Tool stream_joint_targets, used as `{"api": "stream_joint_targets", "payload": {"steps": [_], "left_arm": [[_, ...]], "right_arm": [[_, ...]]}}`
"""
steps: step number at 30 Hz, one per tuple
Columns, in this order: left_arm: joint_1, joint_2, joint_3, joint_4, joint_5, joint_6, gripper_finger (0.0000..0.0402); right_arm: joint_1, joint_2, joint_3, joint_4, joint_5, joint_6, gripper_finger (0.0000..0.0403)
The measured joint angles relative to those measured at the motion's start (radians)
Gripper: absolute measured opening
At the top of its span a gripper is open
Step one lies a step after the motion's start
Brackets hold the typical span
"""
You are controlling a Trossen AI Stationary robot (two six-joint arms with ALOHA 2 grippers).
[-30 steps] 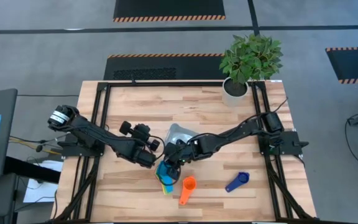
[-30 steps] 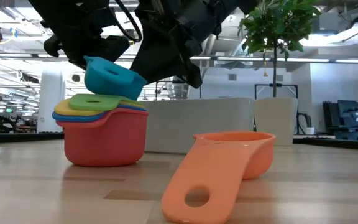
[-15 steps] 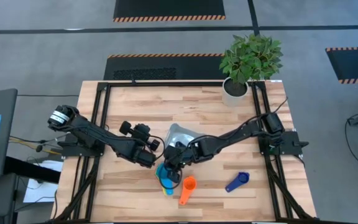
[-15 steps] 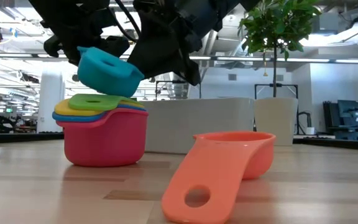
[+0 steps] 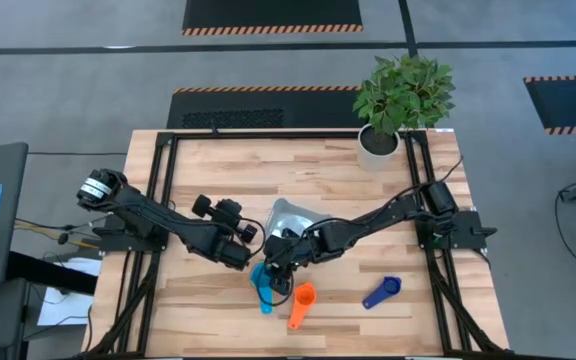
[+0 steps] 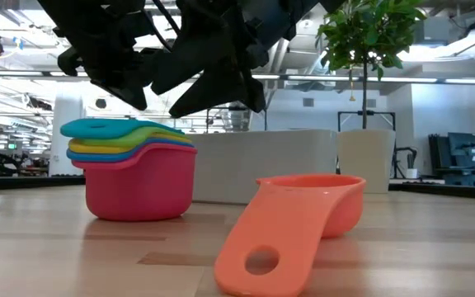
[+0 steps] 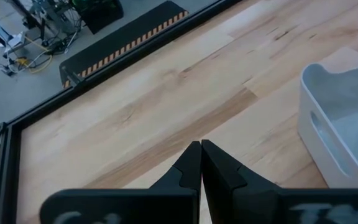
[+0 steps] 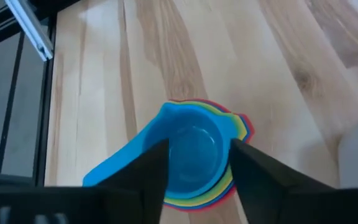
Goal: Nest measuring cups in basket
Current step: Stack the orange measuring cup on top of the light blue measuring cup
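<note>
A stack of nested cups (image 5: 265,290) stands on the table near its front, with a red cup (image 6: 138,186) at the bottom and a light blue cup (image 8: 191,155) on top. The light blue cup's handle (image 8: 114,168) sticks out sideways. My right gripper (image 8: 199,144) is open just above the stack, one finger on either side of the light blue cup, touching nothing. My left gripper (image 7: 201,149) is shut and empty, beside the stack toward the table's left (image 5: 246,252). The basket (image 5: 290,215) lies behind the stack. An orange cup (image 5: 301,303) and a dark blue cup (image 5: 381,292) lie loose on the table.
The orange cup (image 6: 303,219) sits upright just right of the stack, its handle toward the near edge. A potted plant (image 5: 378,145) stands at the far right corner. Black frame rails run along the table's left and right sides.
My right gripper held the light blue cup tilted above the stack. It has let go. The cup has dropped into the stack and now sits level on top, its handle over the other handles. The gripper stays just above it.
</note>
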Motion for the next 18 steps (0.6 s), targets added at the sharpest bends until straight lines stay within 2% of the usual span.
{"api": "stream_joint_targets", "payload": {"steps": [5,10,13,18], "left_arm": [[-0.008,0.000,-0.001,0.000,-0.001,0.000,0.0000],[-0.010,0.000,-0.004,0.001,0.005,0.001,0.0000],[-0.013,0.000,-0.004,0.045,0.015,0.045,0.0000],[-0.032,0.000,-0.004,0.102,0.014,0.135,0.0000]], "right_arm": [[0.002,-0.027,-0.001,-0.037,-0.011,-0.090,0.0229],[0.037,-0.106,-0.015,-0.109,-0.004,-0.204,0.0234],[0.058,-0.171,-0.067,-0.120,-0.003,-0.228,0.0229],[0.066,-0.310,-0.217,-0.120,0.058,-0.185,0.0222]]}}
